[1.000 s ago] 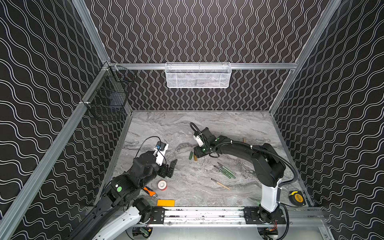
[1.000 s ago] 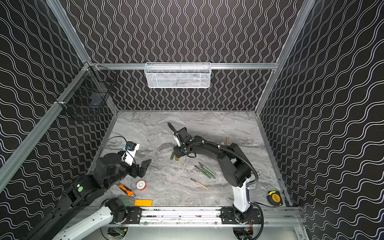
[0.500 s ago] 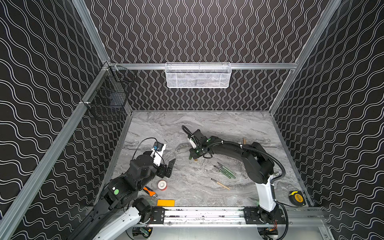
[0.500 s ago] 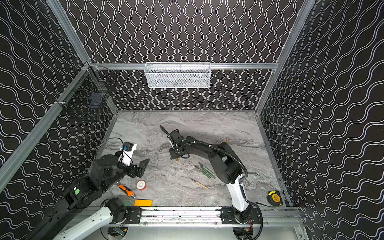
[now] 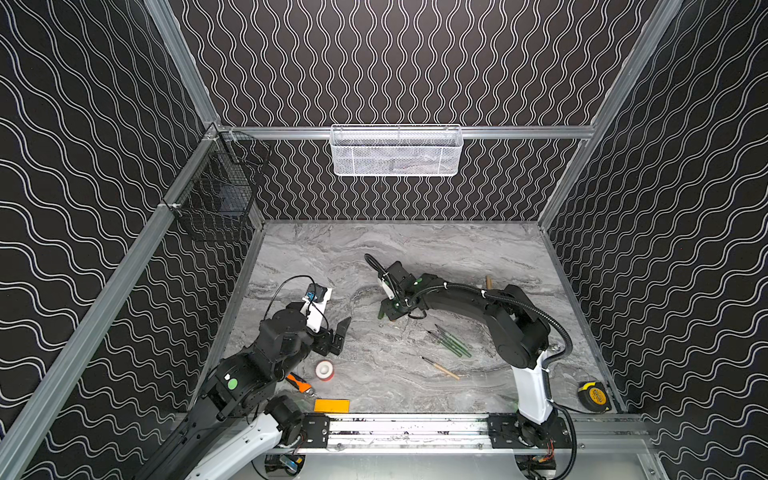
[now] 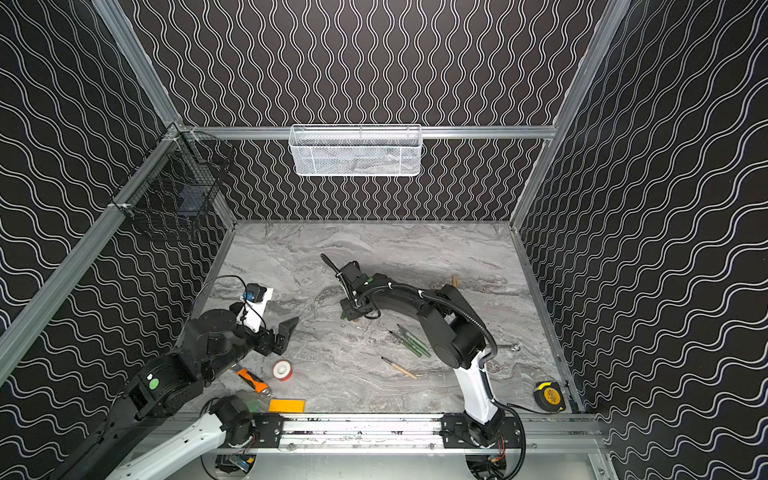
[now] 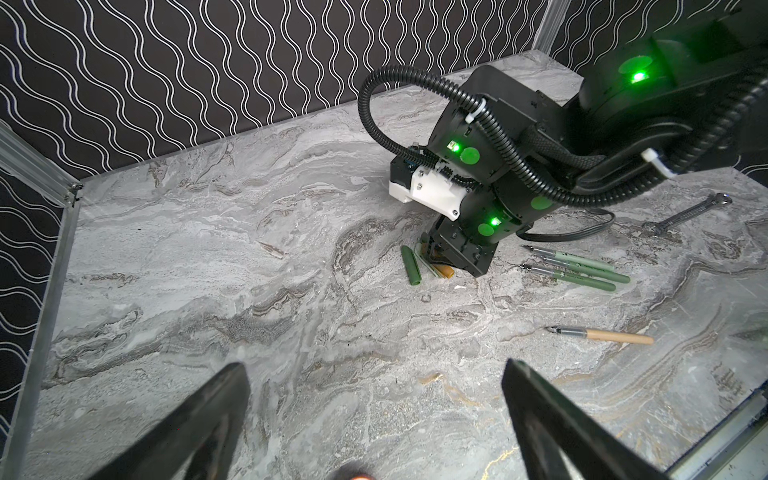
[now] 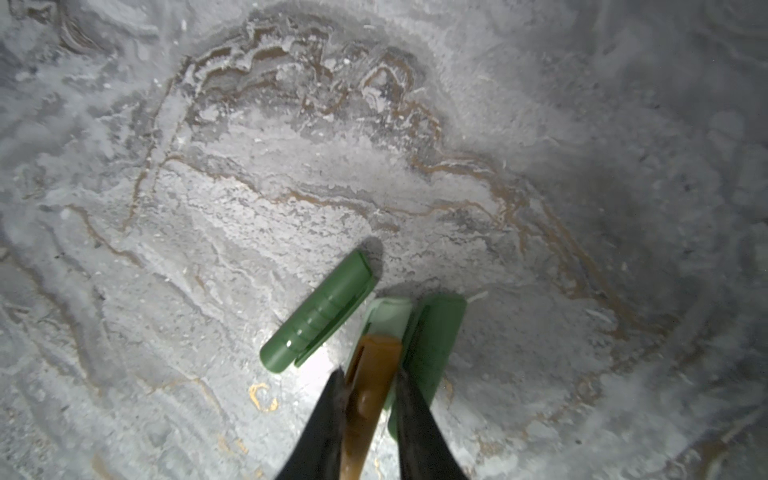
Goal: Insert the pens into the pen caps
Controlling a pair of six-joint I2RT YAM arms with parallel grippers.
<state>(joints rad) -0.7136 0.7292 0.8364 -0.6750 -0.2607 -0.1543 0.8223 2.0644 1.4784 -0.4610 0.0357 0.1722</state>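
Right pincer (image 8: 370,374) is clamped narrow on the tan cap (image 8: 374,357), a finger on either side, with the cap's long axis running straight out past the tips. Can't tell if it's off the table (image 8: 291,166) yet. Tight against the tan cap sit a pale green cap (image 8: 388,316) and a dark green cap (image 8: 436,332). A ribbed green cap (image 8: 318,318) lies just beside, angled away. The tan pen (image 5: 440,368) is well apart from the tan cap, dark tip nearer the cap, with the green pens (image 5: 451,343) roughly between. Left pincer (image 7: 374,365) is wide open and holding nothing, on the opposite side of the tan cap from the pens. My guess is it has to fetch the pen
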